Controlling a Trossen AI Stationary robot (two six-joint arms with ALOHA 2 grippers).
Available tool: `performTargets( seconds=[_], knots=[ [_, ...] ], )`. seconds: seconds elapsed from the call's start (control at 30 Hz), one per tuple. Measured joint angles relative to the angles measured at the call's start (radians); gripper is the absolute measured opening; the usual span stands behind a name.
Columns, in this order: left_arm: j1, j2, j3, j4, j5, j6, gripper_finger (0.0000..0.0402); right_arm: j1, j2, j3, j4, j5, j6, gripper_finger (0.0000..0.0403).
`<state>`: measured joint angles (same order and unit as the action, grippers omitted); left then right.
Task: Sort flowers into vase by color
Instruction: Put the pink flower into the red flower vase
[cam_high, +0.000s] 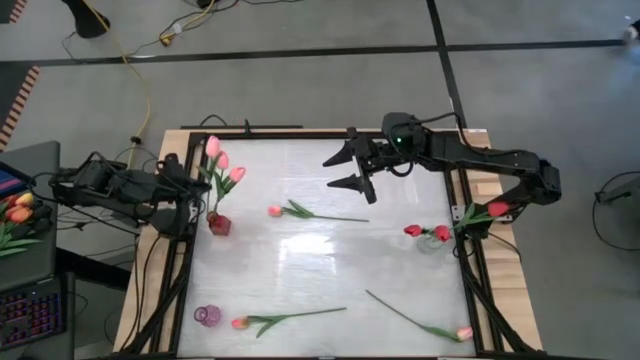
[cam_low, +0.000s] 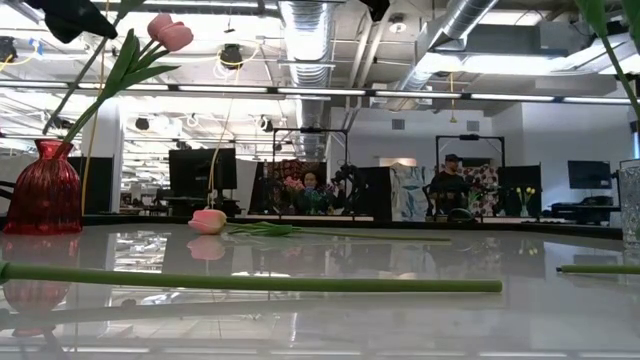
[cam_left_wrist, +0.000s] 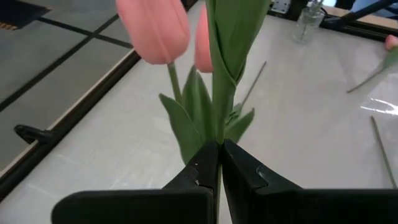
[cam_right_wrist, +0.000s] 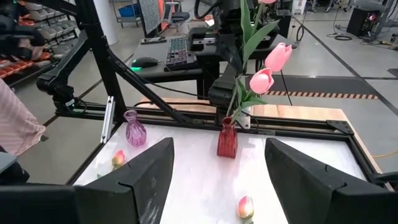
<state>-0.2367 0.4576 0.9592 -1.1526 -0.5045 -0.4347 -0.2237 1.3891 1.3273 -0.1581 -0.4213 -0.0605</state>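
Note:
A red vase (cam_high: 219, 223) stands at the table's left and holds pink tulips (cam_high: 222, 160); it also shows in the low view (cam_low: 45, 190) and the right wrist view (cam_right_wrist: 227, 140). My left gripper (cam_high: 200, 184) is beside it, shut on a pink tulip's green stem (cam_left_wrist: 217, 93). My right gripper (cam_high: 350, 170) is open and empty above the table's far middle. A clear vase (cam_high: 430, 242) at the right holds red tulips (cam_high: 441, 233). A purple vase (cam_high: 207, 315) stands near left. Three pink tulips lie loose on the table (cam_high: 275, 211), (cam_high: 240, 323), (cam_high: 463, 333). My left gripper pinches the tulip's stem (cam_left_wrist: 217, 138) between its two fingers, just below the leaves. The fingers slant down from the table's left and lie across the stem. The tulip stands upright above the fingers, its bud (cam_left_wrist: 152, 28) up. The stem's lower end is at the red vase's mouth.
The table has a dark frame around it (cam_high: 465, 200). A keyboard and a bunch of orange tulips (cam_high: 18, 212) lie off the table at the left. People sit in the room beyond the far edge (cam_low: 455, 180).

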Motion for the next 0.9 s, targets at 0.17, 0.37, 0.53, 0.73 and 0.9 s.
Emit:
performTargets(
  seconds=[0.17,0.37,0.53,0.73,0.9],
  knots=[
    [0.0,0.0,0.0,0.0,-0.018,-0.008,0.0,0.0,0.0,0.0,-0.011,0.0,0.0,0.028],
    [0.0,-0.007,-0.036,0.006,-0.02,-0.03,0.0,0.0,0.0,0.0,-0.014,0.0,0.0,0.028],
    [0.0,-0.034,-0.119,0.042,-0.011,-0.033,0.0,0.001,0.0,0.0,-0.014,0.0,0.0,0.028],
    [0.0,-0.078,-0.152,0.061,0.001,-0.039,0.0,0.001,0.0,0.0,-0.014,0.0,0.0,0.028],
    [0.0,-0.114,-0.18,0.061,0.033,-0.042,0.0,0.0,0.0,0.0,-0.014,0.0,0.0,0.028]
  ],
)
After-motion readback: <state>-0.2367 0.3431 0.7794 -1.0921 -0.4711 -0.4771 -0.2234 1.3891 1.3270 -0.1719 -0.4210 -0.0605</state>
